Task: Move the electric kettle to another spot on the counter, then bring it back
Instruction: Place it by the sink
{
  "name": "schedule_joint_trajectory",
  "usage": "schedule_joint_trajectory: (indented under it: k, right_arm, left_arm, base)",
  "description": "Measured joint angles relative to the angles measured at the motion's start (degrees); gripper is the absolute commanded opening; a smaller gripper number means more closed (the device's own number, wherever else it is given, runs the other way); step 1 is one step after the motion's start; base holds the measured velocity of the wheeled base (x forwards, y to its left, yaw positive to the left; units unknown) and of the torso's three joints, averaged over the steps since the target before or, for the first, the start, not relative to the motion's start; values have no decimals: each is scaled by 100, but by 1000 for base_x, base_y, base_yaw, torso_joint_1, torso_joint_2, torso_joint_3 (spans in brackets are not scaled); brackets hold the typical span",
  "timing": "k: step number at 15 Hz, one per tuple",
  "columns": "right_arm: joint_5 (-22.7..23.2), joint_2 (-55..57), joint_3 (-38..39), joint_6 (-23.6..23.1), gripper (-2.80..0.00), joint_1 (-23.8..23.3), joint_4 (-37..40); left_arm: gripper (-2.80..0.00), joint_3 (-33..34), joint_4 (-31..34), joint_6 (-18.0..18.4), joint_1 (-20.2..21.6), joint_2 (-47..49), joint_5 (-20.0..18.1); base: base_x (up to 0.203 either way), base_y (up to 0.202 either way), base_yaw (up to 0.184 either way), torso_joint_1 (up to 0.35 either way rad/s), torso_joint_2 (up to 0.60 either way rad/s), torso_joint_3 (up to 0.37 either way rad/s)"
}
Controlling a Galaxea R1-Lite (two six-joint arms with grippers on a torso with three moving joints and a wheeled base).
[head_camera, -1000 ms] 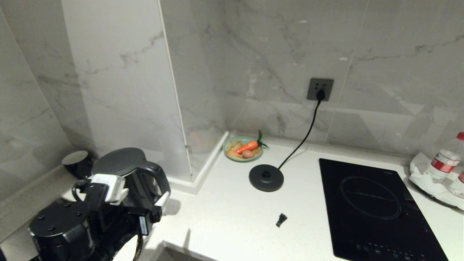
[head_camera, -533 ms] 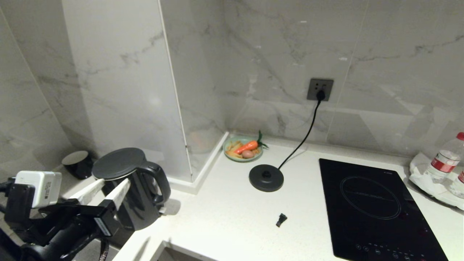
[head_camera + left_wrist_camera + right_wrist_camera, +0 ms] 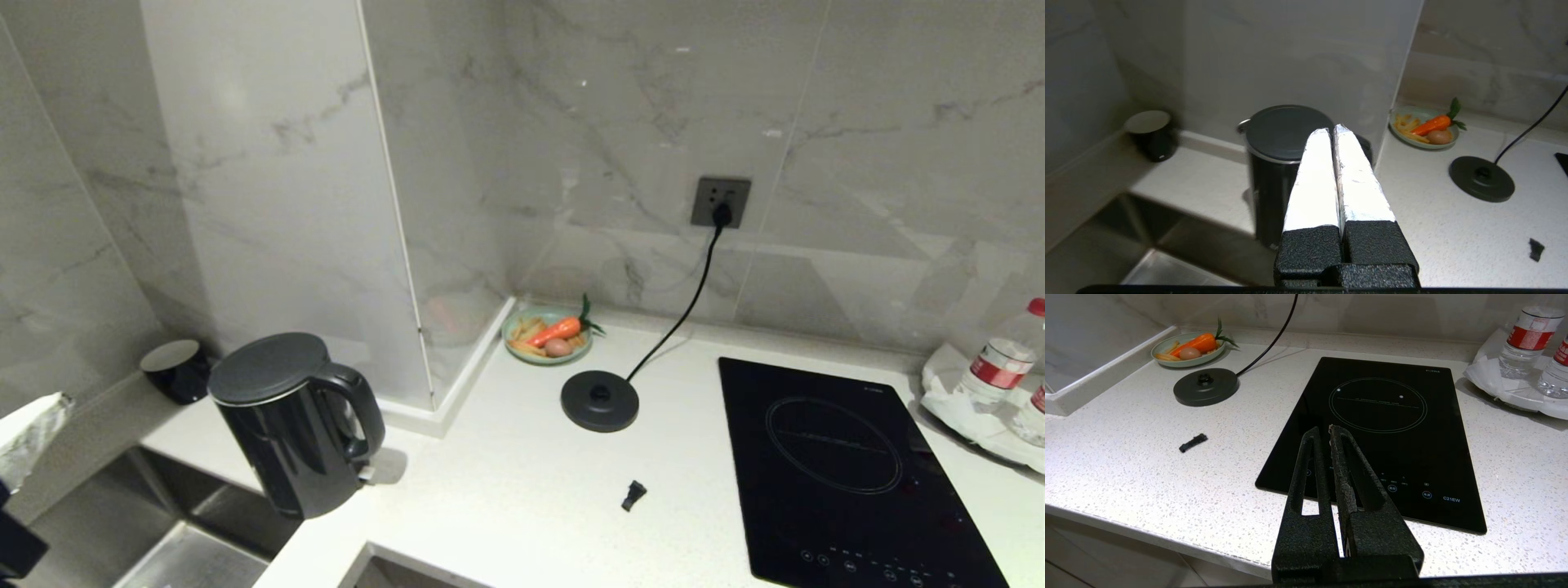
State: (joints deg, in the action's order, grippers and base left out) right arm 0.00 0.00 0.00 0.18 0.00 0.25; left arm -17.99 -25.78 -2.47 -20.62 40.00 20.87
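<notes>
Now: tall black cylindrical electric kettle [image 3: 287,425] w/ flat grey lid stands upright on white speckled stone counter [image 3: 506,498], well left of flat black round base disc [image 3: 599,400]. Left gripper [image 3: 1333,130] pressed closed, empty, apart from kettle. Right gripper [image 3: 1323,432] closed, empty, over black glass cooktop [image 3: 1384,437].

Black kettle [image 3: 292,441] with grey lid; white speckled counter [image 3: 506,490]; glossy black cooktop [image 3: 849,465]; pale green plate [image 3: 546,336] bearing an orange carrot [image 3: 555,330] and, seemingly, a brown egg [image 3: 558,347].
</notes>
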Motion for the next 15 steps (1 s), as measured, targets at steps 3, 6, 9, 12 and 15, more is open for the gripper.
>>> schedule_joint_trajectory:
  k: [3,6,9,12,15]
  right_arm:
    - [0,0,0,-2,-280,0,2]
    - [0,0,0,0,-280,0,2]
    - [0,0,0,0,-280,0,0]
    - [0,0,0,0,-280,0,0]
    - [2,0,0,-2,-280,0,0]
  left_arm:
    - [-280,-548,1826,13,756,-1008,-71]
    - [-280,-742,2265,52,984,-1637,-434]
    - [-280,-1235,3354,168,1115,-2124,-656]
    - [-280,-1428,3713,175,1332,-2319,-204]
    - [-280,-1335,3718,336,2105,-2552,-793]
  base:
    - [0,0,0,0,0,0]
    - [0,0,0,0,0,0]
    - [0,0,0,0,0,0]
    - [0,0,0,0,0,0]
    - [0,0,0,0,0,0]
